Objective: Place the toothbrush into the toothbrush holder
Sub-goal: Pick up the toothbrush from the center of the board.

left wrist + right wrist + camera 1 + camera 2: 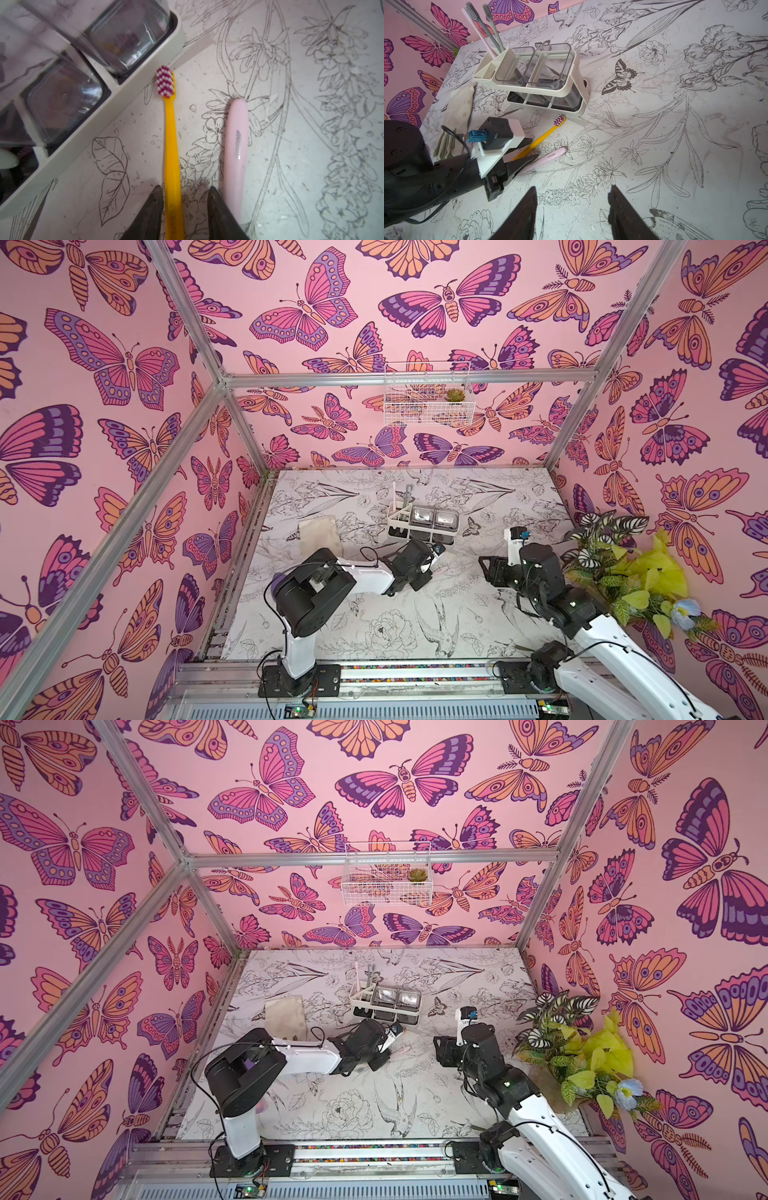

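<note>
Plainly, the yellow magenta-bristled toothbrush (171, 135) lay flat on the floral-printed surface (291, 145), head just beside the white oblong toothbrush holder (93, 124), left tool (184, 188) parted astride its handle, right tool (572, 186) spread empty.

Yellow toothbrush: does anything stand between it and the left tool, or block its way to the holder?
Nothing visible does. The left tool straddles the yellow toothbrush handle, jaws open; the pink toothbrush lies outside one finger. In the toothbrush holder, standing brushes occupy some slots, others look free.
</note>
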`<state>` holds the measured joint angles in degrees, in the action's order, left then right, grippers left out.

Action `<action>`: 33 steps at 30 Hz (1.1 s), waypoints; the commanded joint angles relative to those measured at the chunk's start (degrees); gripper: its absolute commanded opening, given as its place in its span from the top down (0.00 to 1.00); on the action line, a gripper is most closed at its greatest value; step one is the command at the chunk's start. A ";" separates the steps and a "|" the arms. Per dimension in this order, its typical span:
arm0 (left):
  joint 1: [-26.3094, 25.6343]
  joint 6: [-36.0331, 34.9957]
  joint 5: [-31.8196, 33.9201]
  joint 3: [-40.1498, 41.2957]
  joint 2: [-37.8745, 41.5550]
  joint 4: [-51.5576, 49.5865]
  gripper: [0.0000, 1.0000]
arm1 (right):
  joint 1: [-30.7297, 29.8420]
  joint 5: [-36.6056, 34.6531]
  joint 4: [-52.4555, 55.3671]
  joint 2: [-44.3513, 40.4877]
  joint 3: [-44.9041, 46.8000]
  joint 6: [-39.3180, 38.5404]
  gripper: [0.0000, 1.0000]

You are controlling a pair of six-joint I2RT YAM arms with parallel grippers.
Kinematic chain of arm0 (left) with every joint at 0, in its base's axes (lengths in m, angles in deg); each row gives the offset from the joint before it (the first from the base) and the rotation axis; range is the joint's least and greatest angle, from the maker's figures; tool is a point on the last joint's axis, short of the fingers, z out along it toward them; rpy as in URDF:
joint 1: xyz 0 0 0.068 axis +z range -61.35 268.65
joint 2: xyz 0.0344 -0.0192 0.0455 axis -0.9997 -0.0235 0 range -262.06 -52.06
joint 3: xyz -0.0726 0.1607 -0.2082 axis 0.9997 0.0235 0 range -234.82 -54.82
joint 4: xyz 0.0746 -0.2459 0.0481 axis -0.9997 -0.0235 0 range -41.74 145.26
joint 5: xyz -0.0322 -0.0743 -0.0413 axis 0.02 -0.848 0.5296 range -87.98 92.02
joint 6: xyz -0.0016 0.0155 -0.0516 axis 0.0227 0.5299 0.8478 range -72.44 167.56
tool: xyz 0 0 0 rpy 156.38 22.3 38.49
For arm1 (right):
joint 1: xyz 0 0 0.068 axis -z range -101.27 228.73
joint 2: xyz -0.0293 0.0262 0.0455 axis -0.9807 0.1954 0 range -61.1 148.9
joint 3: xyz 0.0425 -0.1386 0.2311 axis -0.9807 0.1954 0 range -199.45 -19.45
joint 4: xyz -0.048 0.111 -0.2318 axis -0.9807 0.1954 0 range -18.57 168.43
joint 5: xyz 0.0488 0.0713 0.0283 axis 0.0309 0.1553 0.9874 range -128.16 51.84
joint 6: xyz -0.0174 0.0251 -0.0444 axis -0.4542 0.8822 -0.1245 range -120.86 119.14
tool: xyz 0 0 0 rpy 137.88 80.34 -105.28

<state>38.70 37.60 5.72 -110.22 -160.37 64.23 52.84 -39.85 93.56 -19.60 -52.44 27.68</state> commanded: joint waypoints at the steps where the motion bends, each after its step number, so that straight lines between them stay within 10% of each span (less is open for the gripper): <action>1: -0.36 -0.07 0.42 0.38 -4.83 -8.37 0.62 | 0.42 -1.81 2.13 -1.42 -0.95 0.34 0.43; 33: -3.76 3.27 8.62 -14.07 -16.39 -16.35 0.67 | 1.35 -5.52 5.29 -8.31 -1.69 -0.41 0.39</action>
<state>35.35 40.93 12.02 -126.09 -171.54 60.56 53.81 -43.96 96.95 -27.32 -52.81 27.63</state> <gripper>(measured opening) 0.334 0.609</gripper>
